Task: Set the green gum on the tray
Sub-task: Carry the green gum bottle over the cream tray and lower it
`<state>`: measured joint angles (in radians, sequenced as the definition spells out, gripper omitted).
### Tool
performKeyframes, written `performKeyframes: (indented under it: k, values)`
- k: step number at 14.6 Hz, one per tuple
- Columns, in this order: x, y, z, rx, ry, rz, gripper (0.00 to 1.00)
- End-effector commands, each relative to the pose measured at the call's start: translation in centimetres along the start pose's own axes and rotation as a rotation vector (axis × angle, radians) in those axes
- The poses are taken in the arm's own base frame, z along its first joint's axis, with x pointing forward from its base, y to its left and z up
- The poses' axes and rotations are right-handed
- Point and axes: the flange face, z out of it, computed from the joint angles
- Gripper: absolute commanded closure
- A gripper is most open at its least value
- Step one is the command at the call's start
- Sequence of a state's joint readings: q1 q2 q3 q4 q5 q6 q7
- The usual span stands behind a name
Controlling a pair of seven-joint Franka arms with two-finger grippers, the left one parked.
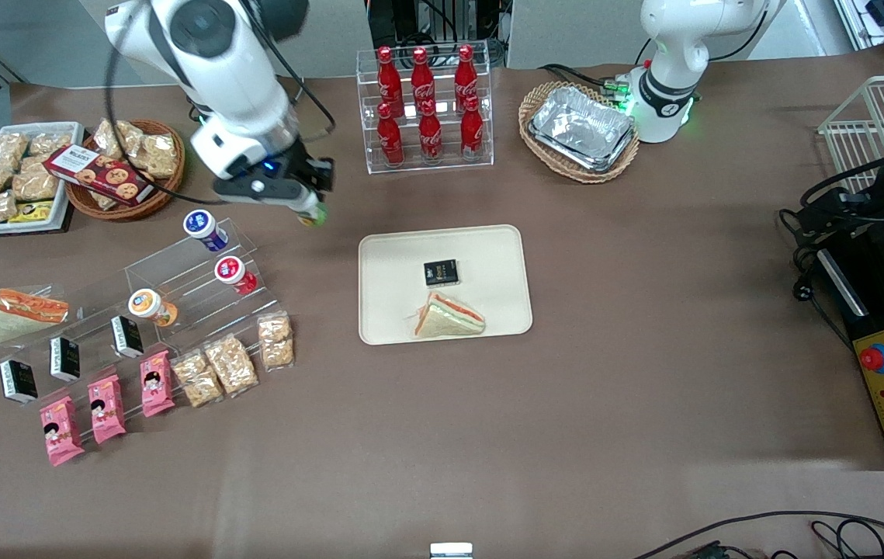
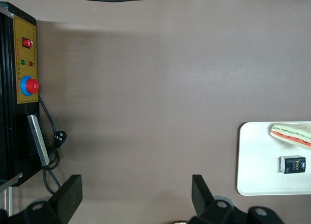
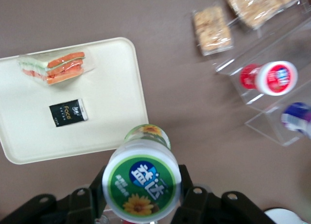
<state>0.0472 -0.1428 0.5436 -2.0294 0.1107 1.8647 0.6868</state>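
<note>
My gripper (image 1: 310, 211) is shut on the green gum (image 3: 143, 179), a light-green bottle with a white lid and green label. It holds the bottle in the air above the bare brown table, between the clear stepped rack and the tray, apart from the tray's edge. In the front view only the bottle's green end (image 1: 315, 217) shows under the fingers. The cream tray (image 1: 496, 256) lies at the table's middle and also shows in the right wrist view (image 3: 116, 97). It carries a small black box (image 1: 441, 272) and a wrapped sandwich (image 1: 448, 317).
A clear stepped rack (image 1: 178, 264) holds a blue-lidded bottle (image 1: 203, 230), a red one (image 1: 234, 273) and an orange one (image 1: 150, 307). Snack packs (image 1: 232, 362) lie in front of it. A cola bottle rack (image 1: 426, 105) and a basket of foil trays (image 1: 580, 128) stand farther back.
</note>
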Motion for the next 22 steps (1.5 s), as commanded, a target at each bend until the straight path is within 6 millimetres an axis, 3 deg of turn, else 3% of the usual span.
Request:
performKeyframes:
  k: [1, 5, 8, 18, 22]
  values:
    - [-0.4, -2.7, 7.6, 0.048, -0.017, 0.035, 0.55]
    - [-1.3, -4.7, 15.5, 0.078, -0.027, 0.036, 0.56]
    - [-2.2, -6.1, 19.0, 0.042, -0.02, 0.032, 0.56]
    - [-2.2, -7.4, 24.3, 0.075, -0.025, -0.016, 0.58]
    - [-3.0, -6.5, 26.6, 0.107, 0.007, -0.047, 0.58]
